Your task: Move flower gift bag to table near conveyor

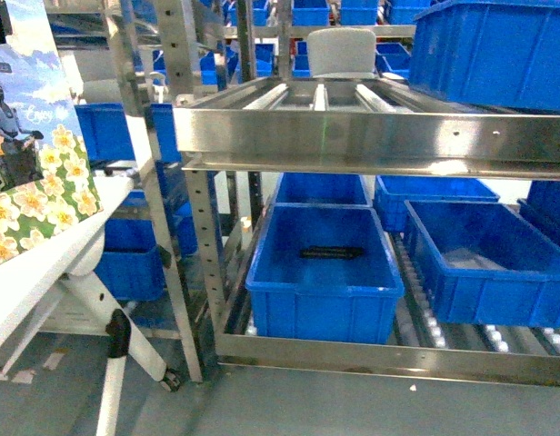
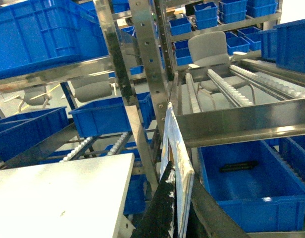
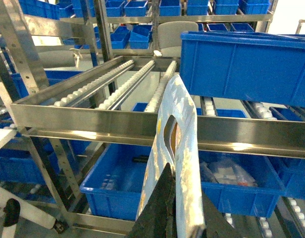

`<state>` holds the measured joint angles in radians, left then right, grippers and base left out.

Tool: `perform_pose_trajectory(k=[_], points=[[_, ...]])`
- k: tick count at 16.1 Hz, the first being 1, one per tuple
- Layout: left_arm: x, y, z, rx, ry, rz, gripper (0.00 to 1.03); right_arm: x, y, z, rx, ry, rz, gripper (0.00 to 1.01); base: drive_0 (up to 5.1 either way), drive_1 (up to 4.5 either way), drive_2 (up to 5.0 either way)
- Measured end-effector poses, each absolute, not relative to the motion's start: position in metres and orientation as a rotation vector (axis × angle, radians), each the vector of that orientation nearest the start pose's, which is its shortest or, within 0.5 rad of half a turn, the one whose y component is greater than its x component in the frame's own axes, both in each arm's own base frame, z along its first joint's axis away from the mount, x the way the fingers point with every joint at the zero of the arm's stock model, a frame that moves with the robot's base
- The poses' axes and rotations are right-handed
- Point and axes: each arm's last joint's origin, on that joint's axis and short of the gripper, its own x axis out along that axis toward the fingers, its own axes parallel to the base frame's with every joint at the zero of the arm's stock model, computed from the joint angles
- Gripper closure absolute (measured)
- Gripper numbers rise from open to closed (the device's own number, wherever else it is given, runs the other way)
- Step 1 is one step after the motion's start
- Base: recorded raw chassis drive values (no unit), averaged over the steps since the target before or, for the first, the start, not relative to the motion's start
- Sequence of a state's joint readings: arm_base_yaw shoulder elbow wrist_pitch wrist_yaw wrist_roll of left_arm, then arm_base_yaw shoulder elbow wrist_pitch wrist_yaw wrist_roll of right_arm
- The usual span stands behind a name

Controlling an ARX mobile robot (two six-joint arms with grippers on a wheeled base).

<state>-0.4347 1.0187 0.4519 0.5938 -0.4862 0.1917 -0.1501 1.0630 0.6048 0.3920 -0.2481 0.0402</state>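
Left wrist view shows the left claw (image 2: 178,218) clamped on the flower gift bag (image 2: 173,163), edge-on beside the bench (image 2: 63,193); the right claw (image 3: 179,210) grips another bag (image 3: 179,148). Swing left, low over the bench, away from the conveyor (image 2: 227,89) rail.

Blue plastic bins (image 1: 321,272) fill the shelves — one holds a dark object (image 1: 330,252) — a grey chair (image 2: 208,48) behind.

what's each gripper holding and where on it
Each gripper is shut on a flat gift bag: left gripper on its edge, right gripper just below the handle cutout.
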Motion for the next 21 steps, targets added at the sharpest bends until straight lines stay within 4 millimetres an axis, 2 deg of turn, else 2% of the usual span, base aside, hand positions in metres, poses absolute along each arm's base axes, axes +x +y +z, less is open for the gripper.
perform_pose_trajectory(k=[21], points=[[0.1996, -0.0778, 0.2497, 0.180, -0.018, 0.054, 1.01, 0.2321, -0.0278, 0.2731, 0.054, 0.068, 0.097, 0.99, -5.0, 2.40, 2.4]])
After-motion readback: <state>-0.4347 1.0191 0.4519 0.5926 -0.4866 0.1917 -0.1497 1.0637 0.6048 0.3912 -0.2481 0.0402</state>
